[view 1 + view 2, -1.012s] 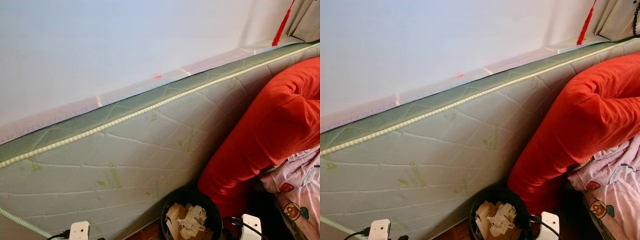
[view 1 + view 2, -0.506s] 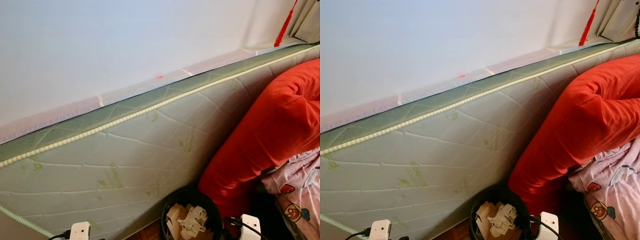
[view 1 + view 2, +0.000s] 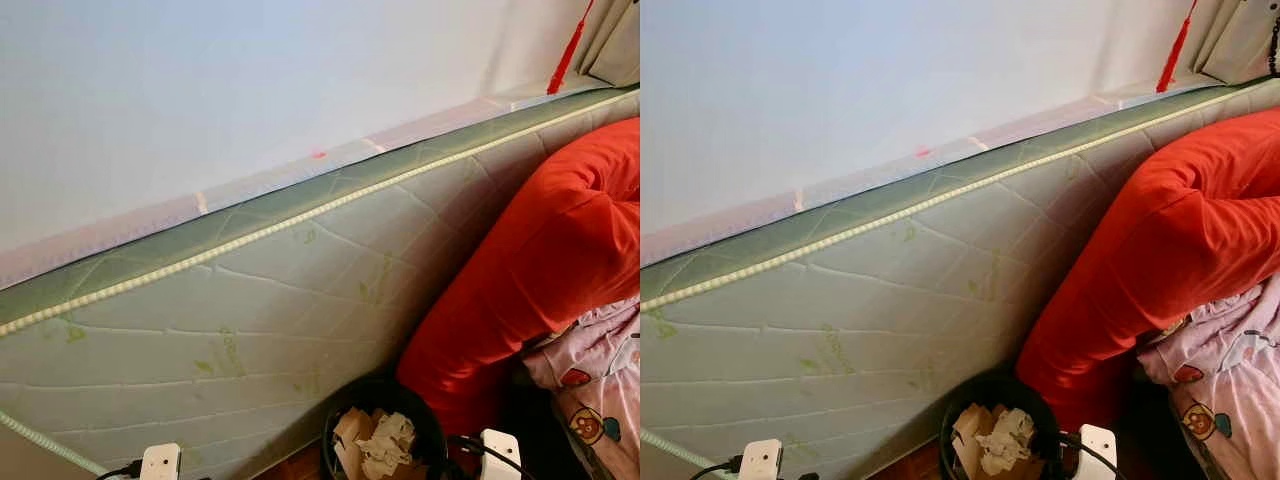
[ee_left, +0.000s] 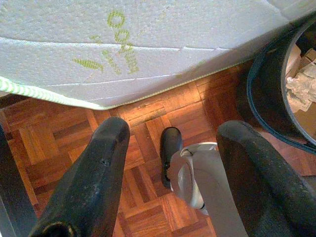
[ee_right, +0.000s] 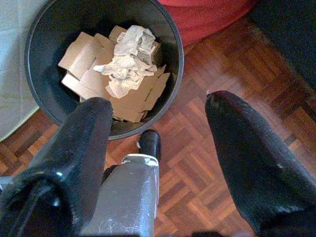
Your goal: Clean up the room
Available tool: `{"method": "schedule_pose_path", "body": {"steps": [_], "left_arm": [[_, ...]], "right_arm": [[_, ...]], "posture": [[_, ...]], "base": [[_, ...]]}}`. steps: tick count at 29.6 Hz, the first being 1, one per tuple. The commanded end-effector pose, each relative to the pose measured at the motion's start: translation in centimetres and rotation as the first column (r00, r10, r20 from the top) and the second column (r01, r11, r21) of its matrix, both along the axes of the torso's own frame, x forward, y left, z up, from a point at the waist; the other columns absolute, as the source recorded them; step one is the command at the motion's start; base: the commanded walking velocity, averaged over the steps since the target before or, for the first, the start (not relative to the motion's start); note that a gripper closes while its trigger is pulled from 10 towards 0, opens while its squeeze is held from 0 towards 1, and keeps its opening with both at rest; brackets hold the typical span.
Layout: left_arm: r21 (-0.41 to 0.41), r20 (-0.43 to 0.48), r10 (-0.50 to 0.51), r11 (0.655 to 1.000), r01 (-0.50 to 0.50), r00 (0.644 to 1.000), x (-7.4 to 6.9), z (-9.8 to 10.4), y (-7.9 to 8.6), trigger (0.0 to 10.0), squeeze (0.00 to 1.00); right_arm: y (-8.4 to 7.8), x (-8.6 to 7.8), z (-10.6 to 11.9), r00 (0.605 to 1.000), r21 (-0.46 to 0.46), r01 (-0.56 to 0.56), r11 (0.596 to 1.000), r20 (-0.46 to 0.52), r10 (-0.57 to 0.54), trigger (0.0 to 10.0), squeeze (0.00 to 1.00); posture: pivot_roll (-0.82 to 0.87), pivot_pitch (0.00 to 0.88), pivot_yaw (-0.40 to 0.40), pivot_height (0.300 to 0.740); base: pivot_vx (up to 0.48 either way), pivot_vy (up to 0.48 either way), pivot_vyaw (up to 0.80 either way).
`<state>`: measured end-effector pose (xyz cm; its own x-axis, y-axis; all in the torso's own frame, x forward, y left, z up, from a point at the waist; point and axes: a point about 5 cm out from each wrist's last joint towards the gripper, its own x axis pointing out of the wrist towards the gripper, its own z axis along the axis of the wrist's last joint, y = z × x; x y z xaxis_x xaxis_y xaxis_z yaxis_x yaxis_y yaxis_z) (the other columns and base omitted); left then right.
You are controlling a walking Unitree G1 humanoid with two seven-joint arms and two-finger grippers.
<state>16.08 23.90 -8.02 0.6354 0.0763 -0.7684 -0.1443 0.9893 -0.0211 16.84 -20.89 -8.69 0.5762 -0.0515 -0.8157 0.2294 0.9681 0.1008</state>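
Both grippers are hanging low with their fingers spread and nothing between them. Looking through the left eye view, one quilted mattress with faint green leaf prints and a beaded cord along its edge is leaning on its side against a pale wall, and one big red pillow is slumping against its right end. One round black waste bin is sitting at the foot of the mattress, just beside the pillow, holding folded brown cardboard and crumpled white paper. A pink cartoon-printed bedsheet is showing at the lower right, and two white wrist modules are peeking up at the bottom edge, one on each side of the bin. The right eye view is giving the same scene. In the left wrist view, the left gripper is hovering over the wooden parquet floor, its two black fingers wide apart, with the mattress's lower edge ahead, part of the bin's rim off to one side, and one silver robot leg with a black foot standing between the fingers. In the right wrist view, the right gripper is hanging just short of the bin, fingers apart and empty, with the cardboard pieces lying flat inside and one wad of white paper resting on top of them.
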Motion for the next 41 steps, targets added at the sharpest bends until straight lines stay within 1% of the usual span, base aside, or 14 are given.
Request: {"method": "schedule_pose_path", "body": {"steps": [1,14,16,36,41], "left_arm": [[-0.003,-0.033,-0.007,1.000,0.007,0.999,-0.64,-0.31,0.03,10.0,0.00],[-0.006,-0.037,-0.016,1.000,0.015,0.999,-0.77,-0.37,-0.02,10.0,0.00],[-0.005,-0.038,-0.024,1.000,0.024,0.999,-0.76,-0.37,-0.04,10.0,0.00],[-0.004,-0.033,-0.024,1.000,0.024,0.999,-0.63,-0.28,0.07,10.0,0.00],[0.003,-0.031,-0.020,1.000,0.020,0.999,-0.62,-0.27,0.09,10.0,0.00]], "right_arm": [[-0.16,-0.37,-0.12,1.000,-0.001,-0.005,1.000,-0.009,0.005,10.0,0.00],[-0.17,-0.53,-0.18,1.000,0.005,0.002,1.000,-0.010,-0.002,10.0,0.00],[-0.26,-0.47,-0.14,1.000,-0.010,-0.003,1.000,-0.007,0.003,10.0,0.00],[-0.16,-0.36,-0.10,1.000,0.001,0.011,1.000,0.000,-0.011,10.0,0.00],[-0.22,-0.36,-0.09,1.000,-0.001,0.013,1.000,0.000,-0.013,10.0,0.00]], "posture": [[0.10,0.000,-0.005,0.740],[0.10,0.000,-0.003,0.740],[0.10,0.000,-0.003,0.740],[0.11,0.000,-0.006,0.740],[0.11,0.000,-0.011,0.740]], "base": [[0.000,0.000,0.00],[0.000,0.000,0.00],[0.000,0.000,0.00],[-0.249,0.000,0.00],[0.000,0.000,0.00]]}}
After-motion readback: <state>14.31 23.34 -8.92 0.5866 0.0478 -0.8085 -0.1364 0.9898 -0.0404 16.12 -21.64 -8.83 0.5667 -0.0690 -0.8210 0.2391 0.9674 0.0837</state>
